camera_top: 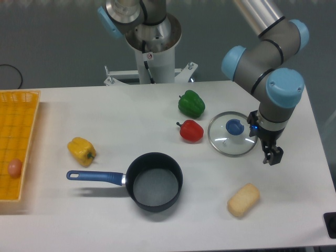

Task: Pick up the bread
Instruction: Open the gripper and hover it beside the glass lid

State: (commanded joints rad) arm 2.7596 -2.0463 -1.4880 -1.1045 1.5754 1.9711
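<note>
Fingers of the end effector (272,156) point down over the counter (157,105), just beside the right edge of a glass lid (232,140) with a blue knob. They look dark and close together, yet the view is too small to show whether they are parted or pressed closed, so I cannot tell; nothing is held between them. The bread (243,200) lies below and a little to the left of the end effector in the picture, near the front edge of the counter and apart from everything else, lying at a slant with one end higher to the right.

It looks matte and spongy, so I judge it light and soft: it should give under pressure and would squash if clamped hard, though the rough surface ought to grip well. The best hold is probably across the short width at the middle of the loaf, with the wrist turned to match its slant.

Further out, a red pepper (191,130) and a green pepper (191,103) sit left of the lid. A black saucepan (154,181) with a blue handle stands at the centre front, a yellow pepper (81,150) lies beyond it, and a yellow basket (21,107) at the far left holds a pinkish egg (15,167)
</note>
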